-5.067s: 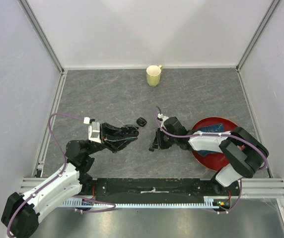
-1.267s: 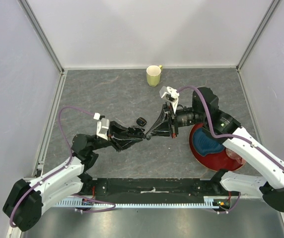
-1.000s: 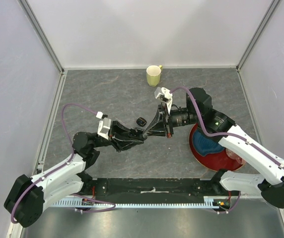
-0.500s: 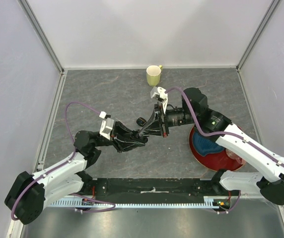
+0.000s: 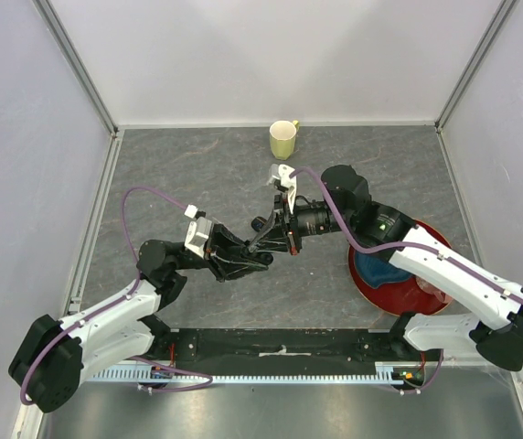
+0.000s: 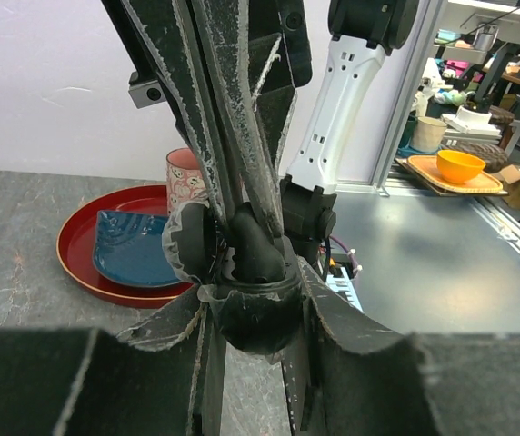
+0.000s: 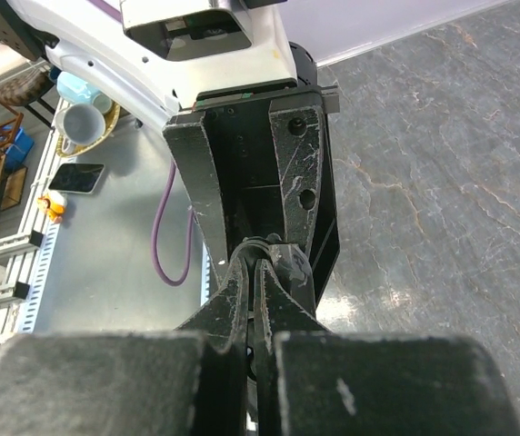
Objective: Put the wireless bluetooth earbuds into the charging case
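Observation:
My left gripper [image 5: 259, 259] is shut on the charging case [image 6: 252, 332], a glossy black rounded pod held open side up well above the table. My right gripper [image 5: 264, 243] comes down onto it from the right. Its tips [image 7: 262, 261] are pinched on a small black earbud [image 6: 256, 249] that sits in the mouth of the case. In the right wrist view the left gripper [image 7: 260, 195] fills the frame behind my tips. Another small black piece [image 5: 258, 222] lies on the table just behind the two grippers. The other earbuds are hidden.
A yellow-green mug [image 5: 283, 139] stands at the back centre. A red tray [image 5: 431, 306] with a blue plate [image 5: 378, 267] sits at the right under the right arm. A pink patterned cup [image 6: 182, 173] stands on that tray. White walls enclose the table.
My right arm has swung left and raised its tips to the left gripper, which edged right. The two grippers now meet over the case.

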Tool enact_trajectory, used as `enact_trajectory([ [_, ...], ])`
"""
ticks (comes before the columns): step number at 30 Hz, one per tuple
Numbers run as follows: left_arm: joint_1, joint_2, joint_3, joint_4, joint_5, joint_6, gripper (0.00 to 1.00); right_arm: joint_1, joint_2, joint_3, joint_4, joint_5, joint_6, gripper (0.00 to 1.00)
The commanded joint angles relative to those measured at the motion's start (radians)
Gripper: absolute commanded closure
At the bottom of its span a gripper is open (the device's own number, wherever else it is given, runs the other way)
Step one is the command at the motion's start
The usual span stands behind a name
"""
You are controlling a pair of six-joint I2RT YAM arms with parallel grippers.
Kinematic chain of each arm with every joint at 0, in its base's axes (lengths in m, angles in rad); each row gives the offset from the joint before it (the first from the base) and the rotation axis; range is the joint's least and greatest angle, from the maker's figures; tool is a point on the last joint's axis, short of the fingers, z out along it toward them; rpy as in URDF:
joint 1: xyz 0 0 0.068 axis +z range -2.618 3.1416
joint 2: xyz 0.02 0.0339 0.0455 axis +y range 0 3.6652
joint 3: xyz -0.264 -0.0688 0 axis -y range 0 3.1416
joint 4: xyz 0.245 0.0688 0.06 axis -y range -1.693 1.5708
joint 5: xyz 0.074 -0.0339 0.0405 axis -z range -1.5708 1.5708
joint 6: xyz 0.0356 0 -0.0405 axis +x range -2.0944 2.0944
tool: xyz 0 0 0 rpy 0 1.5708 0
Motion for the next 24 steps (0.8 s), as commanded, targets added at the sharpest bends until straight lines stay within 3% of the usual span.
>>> enact_trajectory([
  [1,-0.008,-0.006,0.037,0.047,0.004,-0.017,0.98,0.032,0.027,0.042,-0.029,0.052,-0.056,1.00],
  [16,-0.010,-0.053,0.006,0.024,-0.104,0.032,0.98,0.065,0.029,0.064,-0.185,0.154,-0.131,1.00],
  [24,-0.010,-0.070,-0.004,0.018,-0.131,0.044,0.98,0.070,0.014,0.071,-0.201,0.184,-0.139,0.87],
])
